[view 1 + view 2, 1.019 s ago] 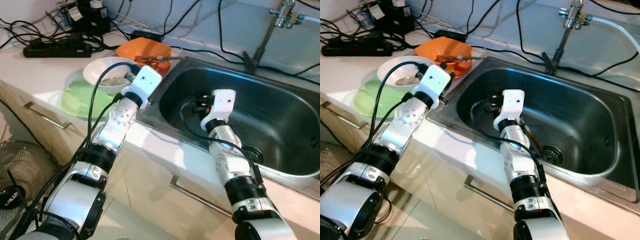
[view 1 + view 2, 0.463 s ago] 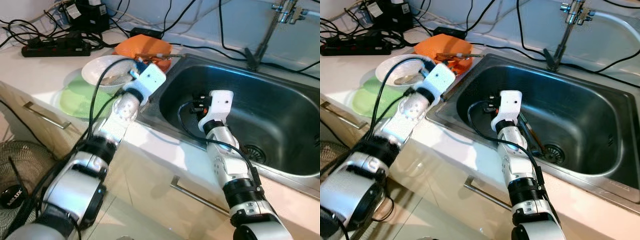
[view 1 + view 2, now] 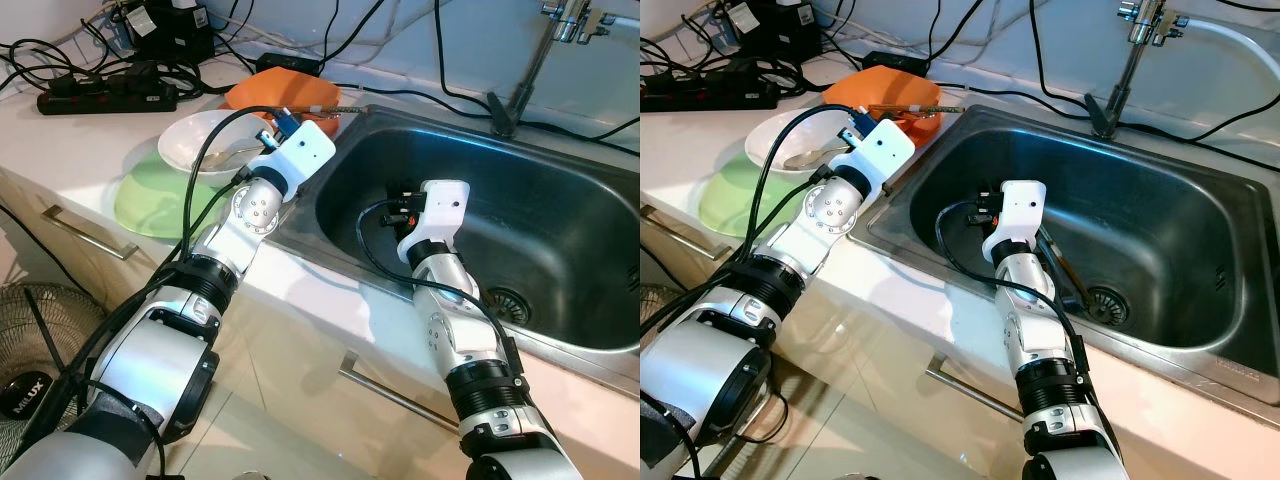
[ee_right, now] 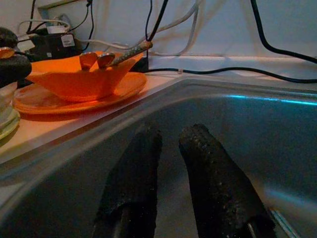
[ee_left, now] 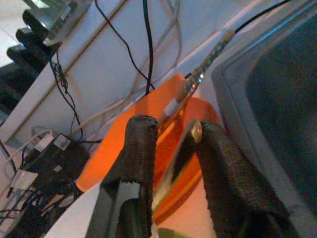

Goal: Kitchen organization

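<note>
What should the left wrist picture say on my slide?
Left gripper reaches toward the orange bowl beside the sink.

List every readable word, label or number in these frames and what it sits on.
"MILUX": on the black hub of the floor fan, low at the robot's left.
White labels on the black adapters at the back of the counter: too small and blurred to read.

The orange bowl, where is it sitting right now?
The orange bowl sits on the counter at the sink's back left corner, behind the white bowl, with the left gripper just in front of it.
</note>
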You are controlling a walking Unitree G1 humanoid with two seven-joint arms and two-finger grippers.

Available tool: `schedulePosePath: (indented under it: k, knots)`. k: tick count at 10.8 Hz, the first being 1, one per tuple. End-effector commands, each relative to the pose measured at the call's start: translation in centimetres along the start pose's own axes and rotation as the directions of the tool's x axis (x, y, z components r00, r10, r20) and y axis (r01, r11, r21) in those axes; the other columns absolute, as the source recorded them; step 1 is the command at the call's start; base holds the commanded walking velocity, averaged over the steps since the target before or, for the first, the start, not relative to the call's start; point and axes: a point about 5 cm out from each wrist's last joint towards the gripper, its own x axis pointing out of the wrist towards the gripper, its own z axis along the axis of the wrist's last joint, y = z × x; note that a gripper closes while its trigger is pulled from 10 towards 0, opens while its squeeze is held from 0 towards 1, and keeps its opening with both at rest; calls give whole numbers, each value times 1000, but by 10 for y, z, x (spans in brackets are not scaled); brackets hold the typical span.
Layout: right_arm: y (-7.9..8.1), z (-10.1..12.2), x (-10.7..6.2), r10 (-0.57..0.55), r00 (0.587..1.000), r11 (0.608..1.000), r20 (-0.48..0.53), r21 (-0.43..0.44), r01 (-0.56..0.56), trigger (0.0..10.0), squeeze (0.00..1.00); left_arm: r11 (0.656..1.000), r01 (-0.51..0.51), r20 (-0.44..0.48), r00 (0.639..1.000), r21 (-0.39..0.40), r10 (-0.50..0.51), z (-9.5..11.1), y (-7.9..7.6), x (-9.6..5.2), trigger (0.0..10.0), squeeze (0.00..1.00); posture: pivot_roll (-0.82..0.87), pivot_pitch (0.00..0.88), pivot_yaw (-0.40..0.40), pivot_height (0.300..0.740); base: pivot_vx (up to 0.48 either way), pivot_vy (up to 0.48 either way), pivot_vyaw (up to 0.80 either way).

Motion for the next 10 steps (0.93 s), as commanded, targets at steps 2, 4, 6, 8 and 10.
schedulePosePath:
  k: [2, 4, 6, 8, 10]
  knots:
    - [-3, -5, -3, -15, 999, 1000, -30, 3, 15, 10000, 0, 1000, -18, 10, 1000, 1, 18, 9, 6, 5, 0, 0, 182, 115, 10, 740, 0, 0, 0]
    - [-3, -5, -1, -18, 999, 1000, -30, 3, 18, 10000, 0, 1000, -21, 18, 1000, -2, 21, 11, 6, 6, 0, 0, 182, 107, 10, 740, 0, 0, 0]
    - [-4, -3, 1, -17, 999, 1000, -27, 2, 17, 10000, 0, 999, -32, 27, 999, -2, 32, 13, 9, 7, 0, 0, 186, 97, 9, 740, 0, 0, 0]
    - [-4, -3, 3, -15, 1000, 1000, -26, 2, 15, 10000, 0, 999, -44, 37, 998, 1, 44, 16, 11, 8, 0, 0, 191, 85, 6, 740, 0, 0, 0]
    - [-3, 0, 7, -10, 1000, 1000, -18, 1, 10, 10000, 0, 995, -90, 78, 993, 49, 86, 25, 18, 9, 0, 0, 196, 69, 1, 740, 0, 0, 0]
